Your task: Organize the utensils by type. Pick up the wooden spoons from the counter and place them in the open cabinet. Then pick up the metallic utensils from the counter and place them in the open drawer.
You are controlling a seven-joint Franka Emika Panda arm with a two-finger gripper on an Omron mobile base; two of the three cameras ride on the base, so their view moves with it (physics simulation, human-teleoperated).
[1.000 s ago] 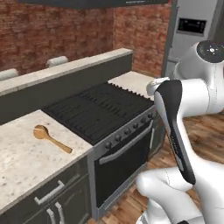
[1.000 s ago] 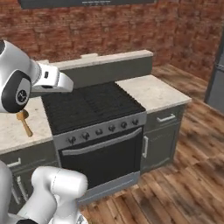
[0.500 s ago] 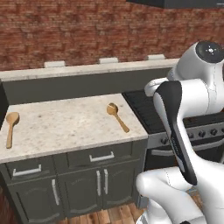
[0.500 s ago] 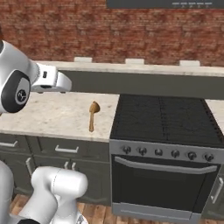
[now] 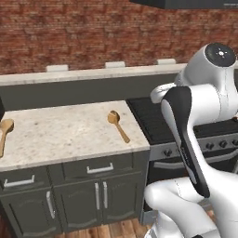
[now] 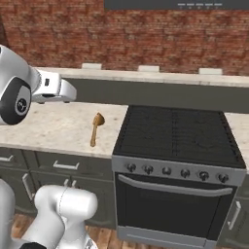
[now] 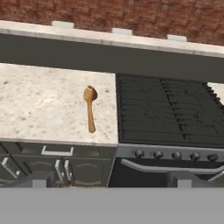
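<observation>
We see a wooden spoon (image 5: 118, 125) (image 6: 96, 128) (image 7: 90, 107) lying flat on the counter (image 5: 65, 135) (image 6: 44, 126) (image 7: 39, 105), near its right end and just beside the black stove (image 5: 153, 121) (image 6: 177, 136) (image 7: 170, 111), bowl toward the far side and handle pointing to the near edge. From the left base camera we make out a second spoon (image 5: 4, 131) at the far left of the same counter, cut by the frame edge, well apart from the first. Behind the counter runs a raised beige ledge (image 5: 88, 74) (image 6: 146, 75) (image 7: 109, 37), and behind that a brick wall (image 5: 69, 32) (image 6: 121, 36). Under the counter we see dark grey cupboard fronts (image 5: 100, 193) (image 7: 57, 164) with silver bar handles. The gripper (image 7: 107, 178) shows in the hand camera as two grey finger tips (image 7: 39, 178) at the bottom, standing wide apart with nothing between them, so we read it as fully spread and holding nothing. It hangs on the near side of the counter, apart from the spoon, looking across at the spoon and the stove's knobs (image 7: 175, 155). The white arm (image 5: 195, 121) (image 6: 29, 90) rises between the two base cameras.
</observation>
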